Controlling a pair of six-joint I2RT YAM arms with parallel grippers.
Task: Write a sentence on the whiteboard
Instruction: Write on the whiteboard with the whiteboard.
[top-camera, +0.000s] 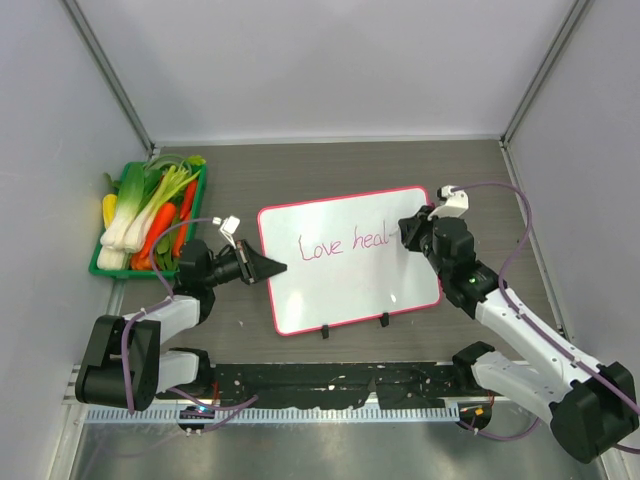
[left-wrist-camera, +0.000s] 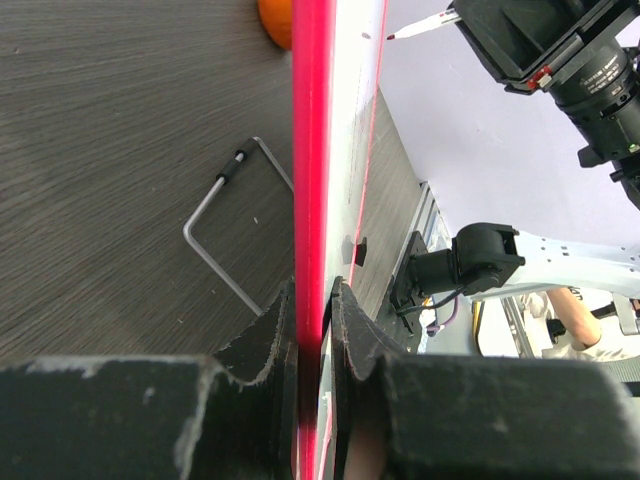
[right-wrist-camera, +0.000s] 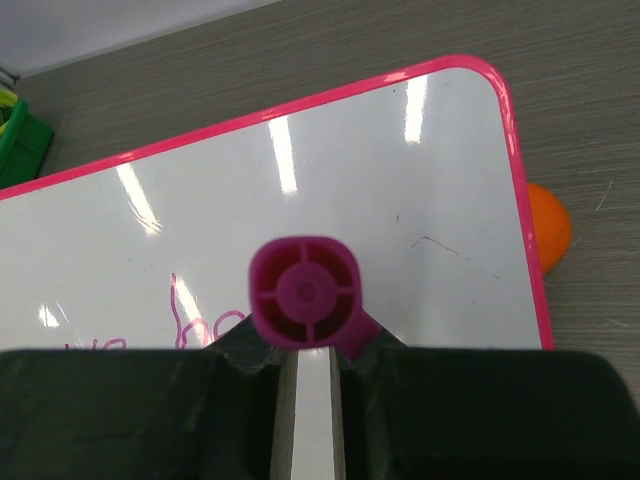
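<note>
1. The grey wood-grain table (top-camera: 330, 165) carries everything.
2. The whiteboard (top-camera: 350, 290) sits mid-table between the two arms, turned slightly askew. Its two small black feet are on the near long edge, and "Love heal" is written across it in pink.
3. A green crate (top-camera: 95, 268) of leeks, carrots and other vegetables stands at the table's left side, apart from the board.
4. The left gripper (left-wrist-camera: 312, 320) has its jaws pinching the pink-red frame on the board's left short edge.
5. The right gripper (right-wrist-camera: 305, 342) hangs over the board's right part, jaws clamped on a pink marker (right-wrist-camera: 305, 290). The marker's tip is at the end of the last word, but whether it touches is unclear.
6. A small round orange object (right-wrist-camera: 553, 228) peeks out beside the board's far right corner.
</note>
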